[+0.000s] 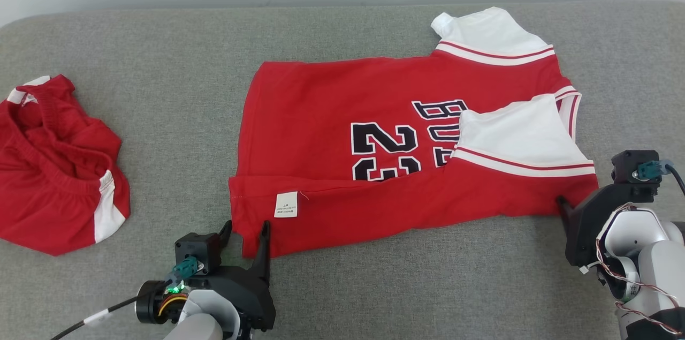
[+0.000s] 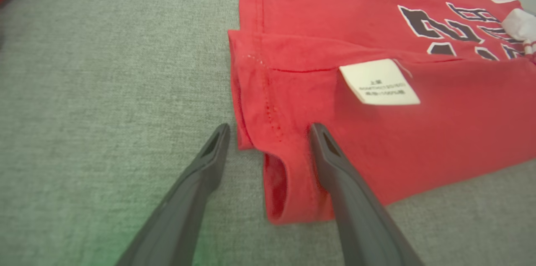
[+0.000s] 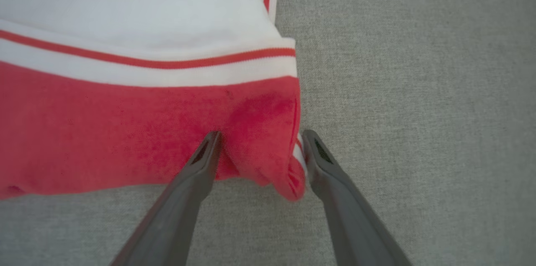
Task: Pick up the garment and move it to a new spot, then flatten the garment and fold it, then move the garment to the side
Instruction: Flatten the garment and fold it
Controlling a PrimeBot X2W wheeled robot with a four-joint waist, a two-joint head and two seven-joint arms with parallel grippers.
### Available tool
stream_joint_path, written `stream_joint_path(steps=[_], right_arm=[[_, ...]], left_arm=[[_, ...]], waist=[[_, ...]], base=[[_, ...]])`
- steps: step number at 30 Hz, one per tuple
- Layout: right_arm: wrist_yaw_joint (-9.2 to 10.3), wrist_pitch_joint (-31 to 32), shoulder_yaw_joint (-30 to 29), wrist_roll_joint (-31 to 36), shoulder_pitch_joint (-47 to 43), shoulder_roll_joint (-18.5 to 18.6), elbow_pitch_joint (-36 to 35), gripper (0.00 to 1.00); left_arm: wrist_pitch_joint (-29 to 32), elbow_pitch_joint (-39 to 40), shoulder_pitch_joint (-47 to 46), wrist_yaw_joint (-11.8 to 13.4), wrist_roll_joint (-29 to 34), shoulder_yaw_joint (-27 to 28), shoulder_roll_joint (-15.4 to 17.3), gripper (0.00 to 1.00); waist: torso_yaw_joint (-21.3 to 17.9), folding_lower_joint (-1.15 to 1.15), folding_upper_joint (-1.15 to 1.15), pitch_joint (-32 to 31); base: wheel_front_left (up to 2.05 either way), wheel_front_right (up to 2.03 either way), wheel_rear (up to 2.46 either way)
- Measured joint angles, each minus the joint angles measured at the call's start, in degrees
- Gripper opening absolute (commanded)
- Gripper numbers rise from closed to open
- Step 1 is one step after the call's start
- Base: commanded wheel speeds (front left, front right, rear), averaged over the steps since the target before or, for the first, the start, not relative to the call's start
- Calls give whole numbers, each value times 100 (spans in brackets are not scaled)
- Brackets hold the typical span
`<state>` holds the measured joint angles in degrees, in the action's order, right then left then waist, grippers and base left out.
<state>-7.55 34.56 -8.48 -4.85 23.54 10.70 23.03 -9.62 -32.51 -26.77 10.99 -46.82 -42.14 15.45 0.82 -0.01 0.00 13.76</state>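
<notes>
Head view has the red number 23 jersey (image 1: pixel 342 115) lying mid-cushion on the grey upholstery (image 1: pixel 160 61), its near edge folded up over the print, with crumpled red shorts (image 1: pixel 53 168) well apart at the left. My left gripper (image 2: pixel 270 127) straddles the near-left hem corner and my right gripper (image 3: pixel 260 134) straddles the near-right shoulder corner. Both stand wide open, gripping nothing. My worry is that a shallow close catches just the top layer and the folded flap peels open; uneven lifting between the arms would skew the crease.
</notes>
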Motion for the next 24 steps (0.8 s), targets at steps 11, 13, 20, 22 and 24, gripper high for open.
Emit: stream_joint_path(steps=[11,13,20,22,24], right_arm=[[0,123,213,-345,-278,94,-290,0],[0,211,120,-445,-456,118,-470,0],[-1,735,-160,-611,-1367,22,-1365,0],[-1,900,-260,-615,-1658,-90,-1673,0],[-1,1017,-391,-614,-1902,-221,-1956,0]], left_arm=[[385,-29,-3,-339,-185,-156,4,0],[424,52,87,-342,-220,-155,63,0],[673,728,608,-85,-308,-168,398,0],[748,961,810,9,-323,-190,503,0],[827,1193,1009,123,-353,-200,600,0]], waist=[[37,1,0,-138],[40,1,0,-207],[44,1,0,-484],[40,1,0,-559],[30,0,0,-622]], base=[[0,0,0],[0,0,0],[0,0,0],[0,0,0],[0,0,0]])
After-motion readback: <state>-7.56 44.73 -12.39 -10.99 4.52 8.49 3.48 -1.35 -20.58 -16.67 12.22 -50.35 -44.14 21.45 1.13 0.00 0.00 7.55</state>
